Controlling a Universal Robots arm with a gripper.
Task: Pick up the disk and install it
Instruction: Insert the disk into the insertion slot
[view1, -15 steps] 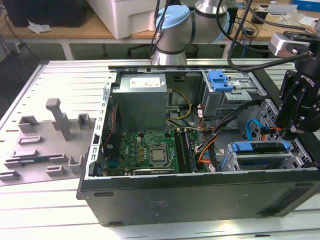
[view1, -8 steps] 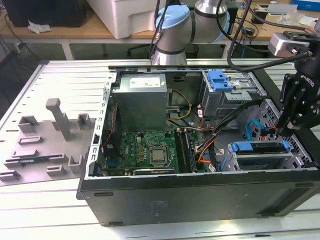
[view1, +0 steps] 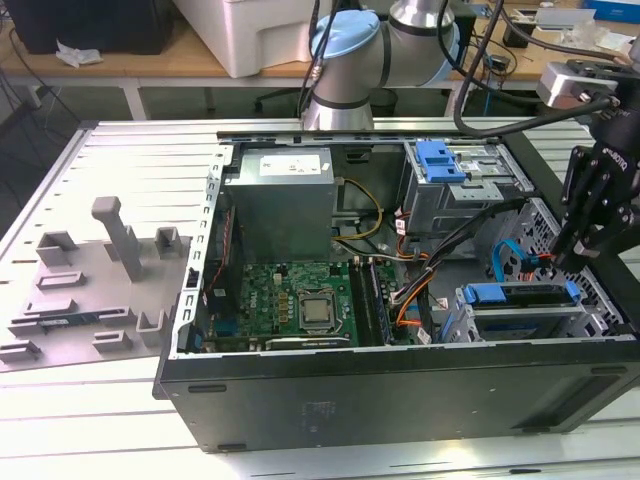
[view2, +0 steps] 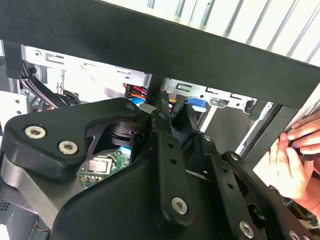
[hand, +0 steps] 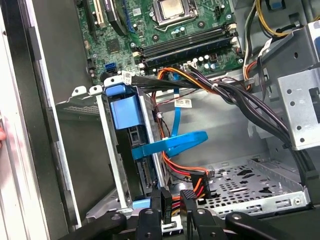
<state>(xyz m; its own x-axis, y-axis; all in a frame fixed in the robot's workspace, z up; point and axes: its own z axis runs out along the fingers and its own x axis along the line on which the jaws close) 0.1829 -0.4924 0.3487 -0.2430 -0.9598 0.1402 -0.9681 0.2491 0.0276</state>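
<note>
Disk (hand: 125, 112) mostly hidden inside drive cage (hand: 111, 165); hand (view2: 295, 160) cut off by edge.

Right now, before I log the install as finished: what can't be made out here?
Disk label: first wrist view, it sits edge-on inside the drive cage, whose walls cover its face.
Disk's end by the cage foot: same view, the gripper overlaps it.
Person's hand: second wrist view, cut off by the picture edge.
</note>
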